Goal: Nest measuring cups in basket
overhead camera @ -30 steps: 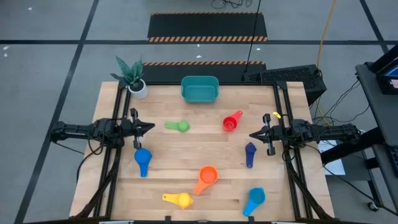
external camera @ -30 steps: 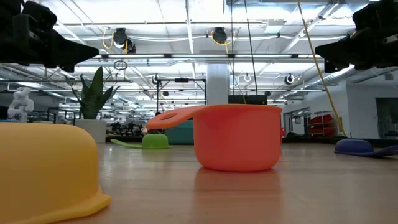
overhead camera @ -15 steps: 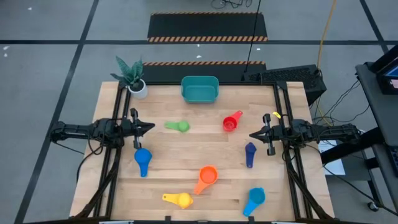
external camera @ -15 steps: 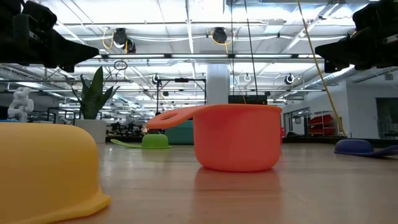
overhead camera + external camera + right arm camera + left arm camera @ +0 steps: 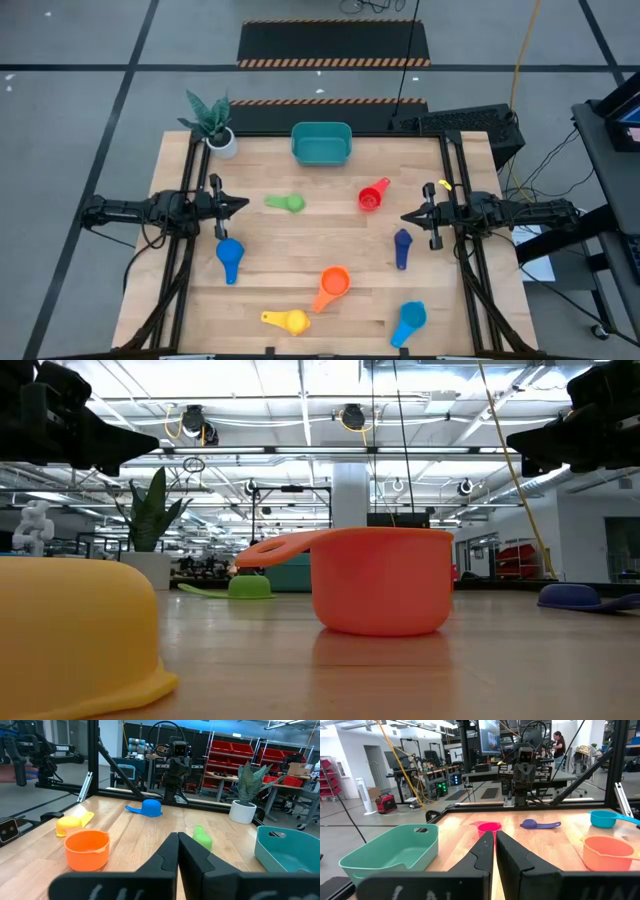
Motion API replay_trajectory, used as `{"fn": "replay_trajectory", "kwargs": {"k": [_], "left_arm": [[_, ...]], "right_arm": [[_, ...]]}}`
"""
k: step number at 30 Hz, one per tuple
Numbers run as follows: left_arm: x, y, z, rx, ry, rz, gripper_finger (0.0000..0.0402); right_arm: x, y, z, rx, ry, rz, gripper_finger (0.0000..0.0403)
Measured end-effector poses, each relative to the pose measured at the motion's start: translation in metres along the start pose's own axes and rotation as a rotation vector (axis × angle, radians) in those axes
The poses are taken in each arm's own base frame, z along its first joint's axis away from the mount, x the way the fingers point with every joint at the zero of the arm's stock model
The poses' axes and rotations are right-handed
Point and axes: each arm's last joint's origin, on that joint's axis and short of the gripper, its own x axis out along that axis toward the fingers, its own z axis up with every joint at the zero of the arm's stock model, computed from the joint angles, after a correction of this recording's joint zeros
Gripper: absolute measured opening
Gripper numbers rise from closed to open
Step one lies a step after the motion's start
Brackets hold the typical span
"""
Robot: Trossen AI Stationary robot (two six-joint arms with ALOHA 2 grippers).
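At the desk's far edge sits the empty basket (image 5: pixel 321 143); all measuring cups lie loose nearer than it. Left gripper (image 5: pixel 240 204) and right gripper (image 5: pixel 408 216) hover either side of the basket's line, jaws pressed together, holding nothing. Suggest seating the largest cup first, probably orange cup (image 5: pixel 333 283) or light blue cup (image 5: pixel 410 318); spread jaws, pinch the handle. High view shows red cup (image 5: pixel 372 196) and green cup (image 5: pixel 288 203) nearest the basket; low view hides most behind the orange cup.
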Motion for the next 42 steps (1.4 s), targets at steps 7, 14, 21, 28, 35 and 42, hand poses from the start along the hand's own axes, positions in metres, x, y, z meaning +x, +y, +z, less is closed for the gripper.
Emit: {"fn": "replay_trajectory", "kwargs": {"k": [7, 14, 21, 28, 35, 42], "left_arm": [[0.000, 0.000, 0.000, -0.011, 0.000, 0.000, 0.0024], [0.000, 0.000, 0.000, -0.027, 0.000, 0.000, 0.0024], [0.000, 0.001, 0.009, -0.171, -0.093, 0.005, 0.0024], [0.000, 0.002, 0.043, -0.140, -0.220, -0.029, 0.0024], [0.012, 0.003, 0.106, -0.126, -0.191, -0.068, 0.0024], [0.039, -0.007, 0.173, -0.102, -0.015, -0.153, 0.0024]], "right_arm": [[0.000, 0.000, 0.000, 0.000, 0.000, 0.000, 0.0000], [0.000, 0.000, 0.000, 0.000, 0.000, 0.000, 0.0000], [0.000, 0.000, 0.000, 0.000, -0.001, 0.000, 0.0000], [0.000, 0.000, 0.000, 0.005, -0.002, 0.000, 0.0000], [0.000, -0.001, 0.001, 0.460, -0.012, -0.035, 0.0000], [0.000, -0.001, 0.000, 0.714, -0.018, -0.047, 0.0000]]}}
